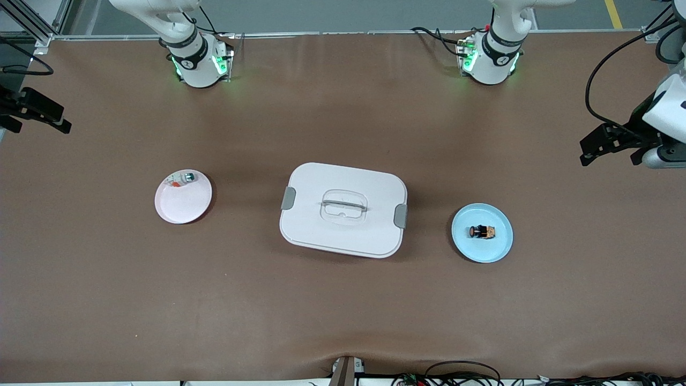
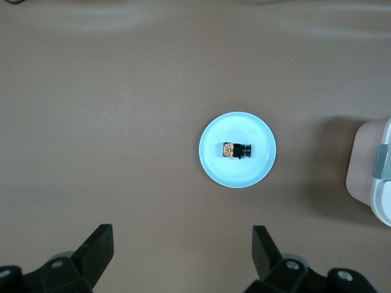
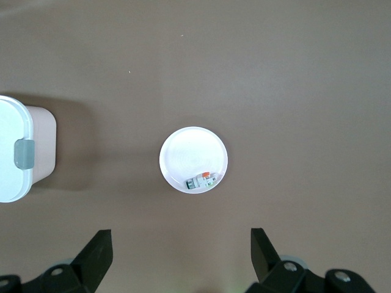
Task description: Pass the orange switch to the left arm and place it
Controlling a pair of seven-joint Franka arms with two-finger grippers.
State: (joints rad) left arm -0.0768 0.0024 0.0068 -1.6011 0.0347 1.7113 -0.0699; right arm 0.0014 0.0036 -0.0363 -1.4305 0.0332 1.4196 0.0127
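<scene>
A: Where is the switch (image 1: 482,231)?

B: On its side on the blue plate (image 1: 496,247), toward the left arm's end of the table. Nothing is touching it.

A: And the box (image 1: 343,209)?

B: Mid-table, lid on, a grey latch at each end. It sits between the blue plate and a pink plate (image 1: 182,206); both plates are well apart from it.

A: Anything on the pink plate?

B: A small white-grey part (image 1: 182,179) at its rim, on the side toward the robots' bases.

A: The left gripper (image 2: 183,256)?

B: High over the table near the blue plate, fingers spread wide, nothing between them. Its wrist view looks straight down on the switch (image 2: 236,149) and plate (image 2: 244,174), with a corner of the box (image 2: 372,177) at the edge.

A: The right gripper (image 3: 182,256)?

B: Same pose at its own end: high up near the pink plate (image 3: 189,152), fingers wide apart and empty. The part (image 3: 201,180) and one end of the box (image 3: 18,159) show below it.
</scene>
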